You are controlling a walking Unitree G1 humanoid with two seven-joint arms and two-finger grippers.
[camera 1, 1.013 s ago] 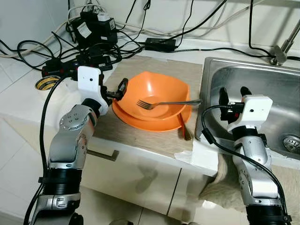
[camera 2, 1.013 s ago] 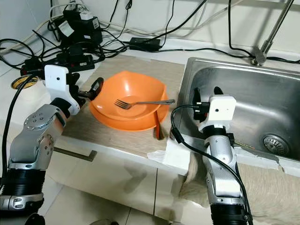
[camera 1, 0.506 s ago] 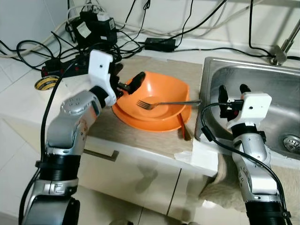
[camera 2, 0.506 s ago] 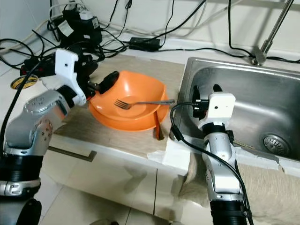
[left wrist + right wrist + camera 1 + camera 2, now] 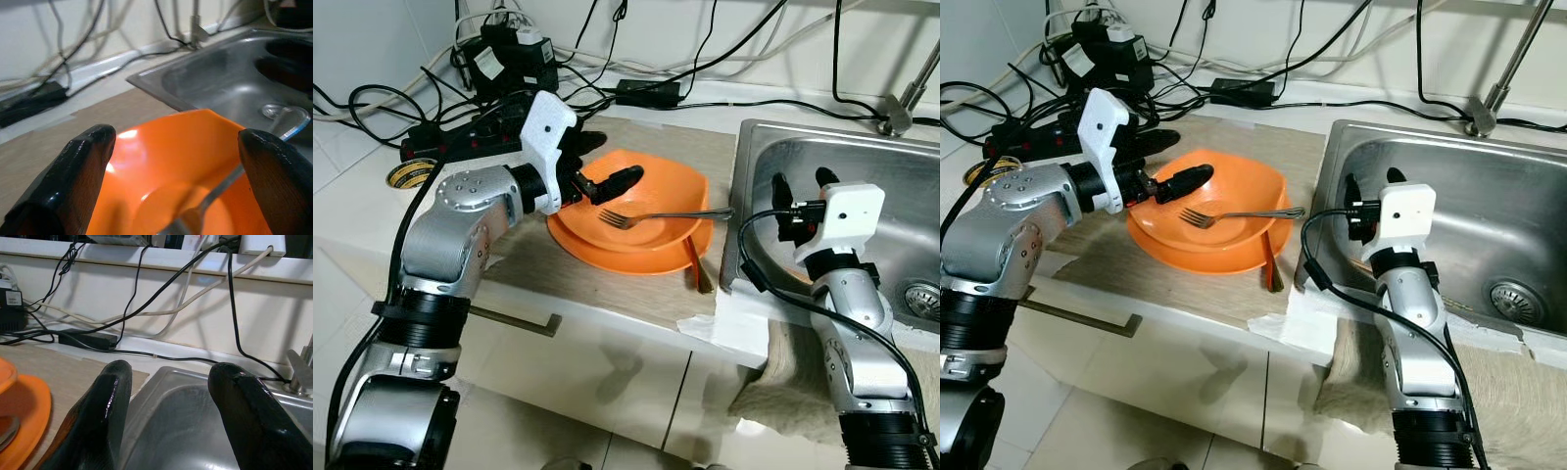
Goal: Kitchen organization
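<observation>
The left arm bends at the elbow and reaches forward and inward, its left end effector point(image 5: 607, 166) level with both black fingers spread apart. The right arm stands nearly upright, its right end effector point(image 5: 801, 184) pointing forward with its two fingers parted.
</observation>
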